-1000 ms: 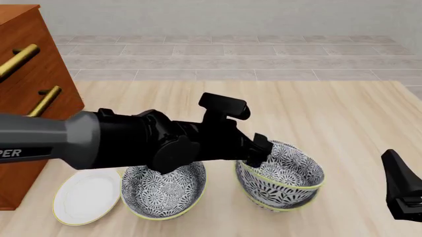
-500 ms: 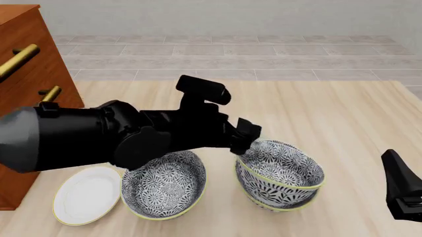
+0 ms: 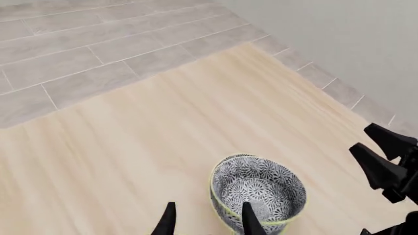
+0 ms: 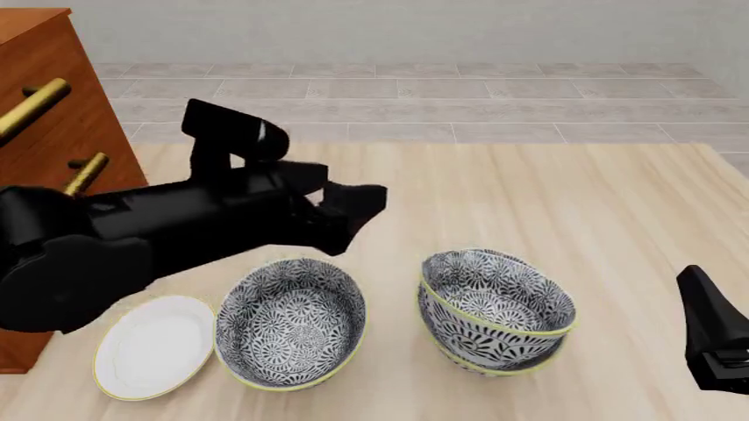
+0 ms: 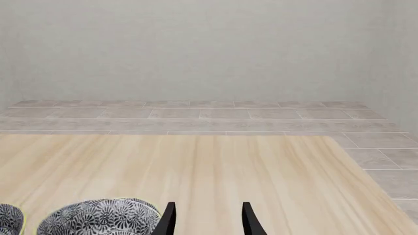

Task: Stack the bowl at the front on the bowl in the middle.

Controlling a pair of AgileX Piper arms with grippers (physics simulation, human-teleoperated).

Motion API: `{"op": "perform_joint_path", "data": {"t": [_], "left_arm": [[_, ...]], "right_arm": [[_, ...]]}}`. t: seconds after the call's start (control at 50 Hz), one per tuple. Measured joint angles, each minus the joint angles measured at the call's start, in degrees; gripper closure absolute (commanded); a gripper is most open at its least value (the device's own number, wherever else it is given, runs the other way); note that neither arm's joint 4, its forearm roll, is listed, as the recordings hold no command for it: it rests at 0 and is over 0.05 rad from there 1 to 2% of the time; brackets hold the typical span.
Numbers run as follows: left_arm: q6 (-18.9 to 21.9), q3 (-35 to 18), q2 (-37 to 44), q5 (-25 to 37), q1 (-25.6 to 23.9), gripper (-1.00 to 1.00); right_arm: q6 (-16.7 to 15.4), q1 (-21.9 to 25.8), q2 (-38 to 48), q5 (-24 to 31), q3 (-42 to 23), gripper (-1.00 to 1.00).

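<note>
At the far left stands a wooden cabinet (image 4: 47,132) with brass handles. In front of it, near the counter's (image 4: 562,202) front edge, a flat white plate (image 4: 153,348) lies just beside a lone patterned bowl (image 4: 290,323), which stands upright and empty.

The left arm's black bulk reaches in above the plate and this bowl. Its left hand (image 4: 363,202) hangs in the air behind the lone bowl. It is up and to the left of the stacked pair and well apart from them. In the left wrist view the left hand (image 3: 207,223) has its two fingers (image 3: 249,219) spread wide with nothing between them. The stack shows just past them, lower on the counter, touching neither.

To the right of the lone bowl, the upper bowl of the pair (image 4: 497,289) sits nested inside the lower one. It is tilted a little, so its pale-yellow rim rides higher on the left than on the right. The lower bowl rests on the counter, with only its outer wall and part of its rim showing below the upper one. From the left wrist camera the upper bowl (image 3: 258,188) shows its floral inside.

At the far right edge the right hand (image 4: 714,346) waits low, near the counter's front, clear of the stack. In the right wrist view its fingers (image 5: 168,219) stand apart and empty. The nested bowls (image 5: 98,218) lie off to one side of them.
</note>
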Motion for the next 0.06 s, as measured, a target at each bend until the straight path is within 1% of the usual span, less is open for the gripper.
{"op": "perform_joint_path", "data": {"t": [0.06], "left_arm": [[0.4,1.5,-2.5,-0.2,0.8,-1.0]], "right_arm": [[0.0,0.0,0.0,0.0,0.0,-1.0]]}}
